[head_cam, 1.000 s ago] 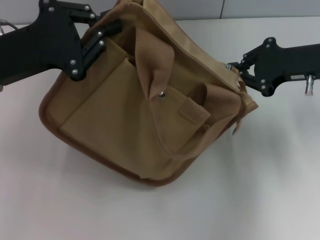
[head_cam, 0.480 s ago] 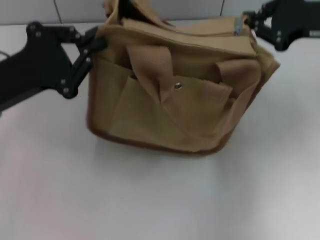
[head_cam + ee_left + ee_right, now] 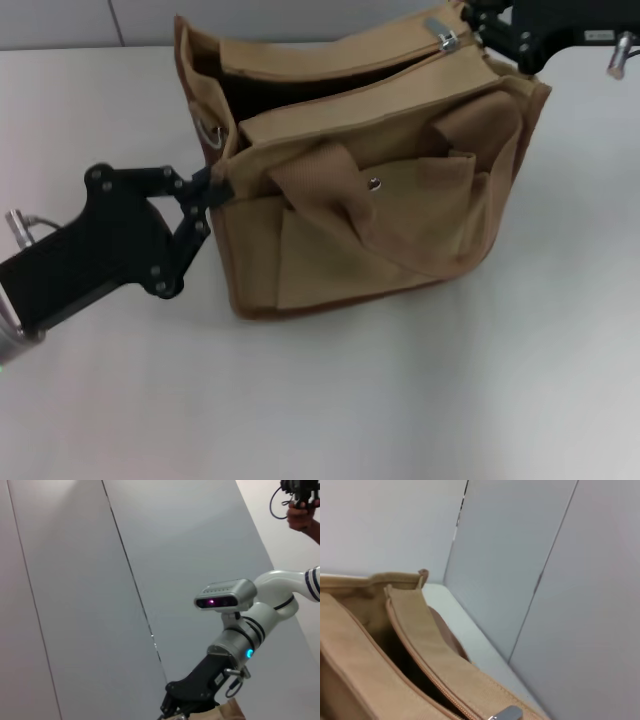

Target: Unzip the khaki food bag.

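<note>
So the left gripper point(image 3: 213, 190), black and bolted-looking, is pinching the near left corner seam of the boxy tan canvas food bag point(image 3: 370, 230), jaws narrowed right down onto the fabric edge just below the top rim. The right gripper point(image 3: 470, 22) is sitting up at the far right top corner of the bag, right against the silver metal zipper pull point(image 3: 441, 36); it looks clamped on the fabric beside that pull, though the fingertips themselves are mostly cut off at the frame edge.

The bag is standing upright on the plain white table point(image 3: 330, 400), turned a bit so its front is facing the camera. The top is gaping open along most of its length, with the two zipper edges spread apart and a dark hollow showing between them. I can't make out anything inside, it's just shadow in there, and the right wrist view is showing the same thing: tan zipper tape, dark gap, the silver pull at the bottom.

On the front there's a flat pocket with a small round metal snap point(image 3: 375, 183), and a tan webbing handle point(image 3: 330, 190) is flopping down over it. A metal ring point(image 3: 208, 128) is hanging at the left end. Brown trim point(image 3: 330, 298) is running along the bottom edge.
</note>
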Tool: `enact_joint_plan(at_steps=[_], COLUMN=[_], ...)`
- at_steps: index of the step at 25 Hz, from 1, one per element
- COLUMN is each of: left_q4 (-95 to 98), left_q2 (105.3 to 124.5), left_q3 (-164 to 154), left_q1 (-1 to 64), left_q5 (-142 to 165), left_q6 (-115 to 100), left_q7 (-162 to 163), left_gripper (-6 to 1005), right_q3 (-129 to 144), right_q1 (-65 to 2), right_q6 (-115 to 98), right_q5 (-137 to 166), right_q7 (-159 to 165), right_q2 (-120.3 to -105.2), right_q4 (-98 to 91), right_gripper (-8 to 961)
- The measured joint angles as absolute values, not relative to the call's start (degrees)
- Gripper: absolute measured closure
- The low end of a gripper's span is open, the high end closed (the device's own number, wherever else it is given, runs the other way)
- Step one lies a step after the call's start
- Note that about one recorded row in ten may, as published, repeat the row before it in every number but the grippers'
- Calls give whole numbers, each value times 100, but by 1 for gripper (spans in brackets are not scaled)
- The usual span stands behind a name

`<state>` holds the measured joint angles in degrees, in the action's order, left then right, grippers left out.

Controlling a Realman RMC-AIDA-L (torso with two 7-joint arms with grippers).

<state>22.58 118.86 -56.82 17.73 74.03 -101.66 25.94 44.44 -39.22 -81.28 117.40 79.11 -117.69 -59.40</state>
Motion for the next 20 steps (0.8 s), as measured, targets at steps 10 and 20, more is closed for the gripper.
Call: enact_joint_plan(at_steps=[10, 20], left_q4=[2161, 2655], left_q2=[11831, 11537], left_q3=[-5665, -5550], left_q1=[1663, 1233], left_q5=[7269, 7384], left_q6=[-10188, -10796], left_q7=[3374, 4124], left_gripper=[926, 467], right_q3=[4513, 4269], right_q1=[-3460, -2061], right_q6=[-8191, -9842], right_q5=[11531, 9002], right_q7=[8252, 8178], right_q2=[-11926, -11817], right_q4=[-6103, -6373], right_gripper=[843, 617])
